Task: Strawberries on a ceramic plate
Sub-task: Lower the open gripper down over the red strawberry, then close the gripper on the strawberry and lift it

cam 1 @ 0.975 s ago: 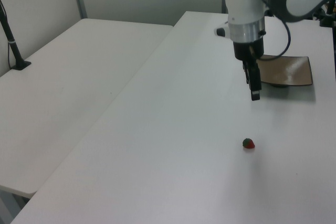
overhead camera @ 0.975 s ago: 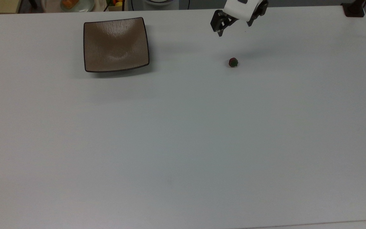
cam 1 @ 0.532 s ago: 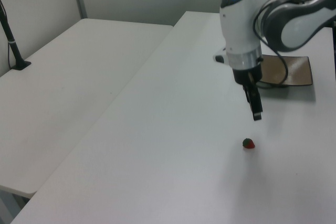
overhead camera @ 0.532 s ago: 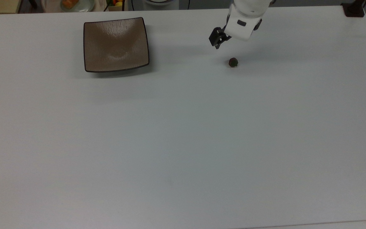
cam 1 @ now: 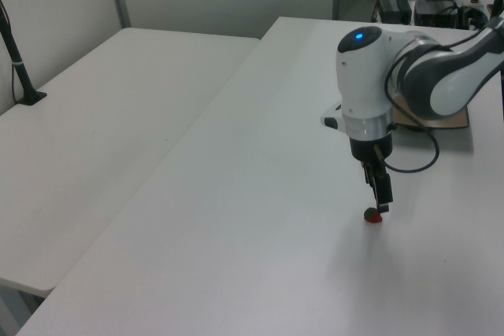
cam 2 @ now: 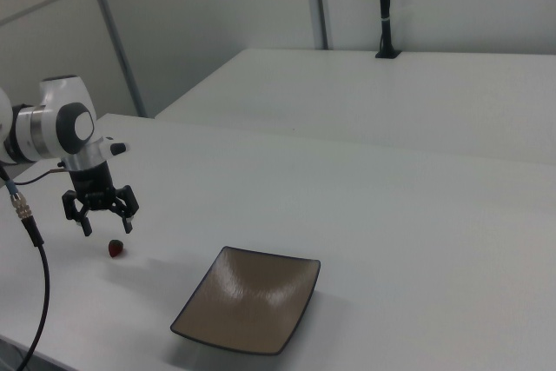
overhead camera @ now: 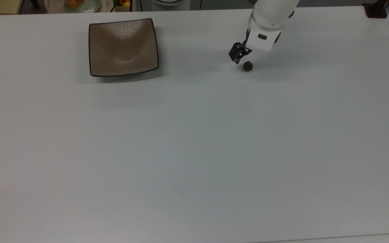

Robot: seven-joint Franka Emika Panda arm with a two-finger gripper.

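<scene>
Since the earlier frames the gripper (overhead camera: 241, 55) had come down and toward the strawberry (overhead camera: 248, 66); berry and plate hadn't shifted.

Top view: gripper sat in the upper right-centre of the frame, dark fingers poking out below-left of the white wrist, just up-left of the berry. Strawberry lay on the white table (overhead camera: 194, 152), dark red w/ green cap, right beside the fingertips; contact couldn't be told. Ceramic plate (overhead camera: 123, 47), square, tan-brown w/ thin dark rim, sat upper left, well apart from berry and arm, nothing on it.

Left view: arm reached in from the right edge, wrist pointing down at centre-right. Gripper (cam 1: 381, 196) hung directly over the strawberry (cam 1: 373, 215), tips just above or at it. Plate (cam 1: 441, 120) showed partly behind the arm, upper right.

Right view: gripper (cam 2: 100, 215) was at the left edge, mid-height, fingers (cam 2: 128, 219) spread apart, holding nothing. Strawberry (cam 2: 115, 249) lay on the table just below and slightly right of it. Plate (cam 2: 248, 298) sat lower centre, empty, near the table's front edge.
</scene>
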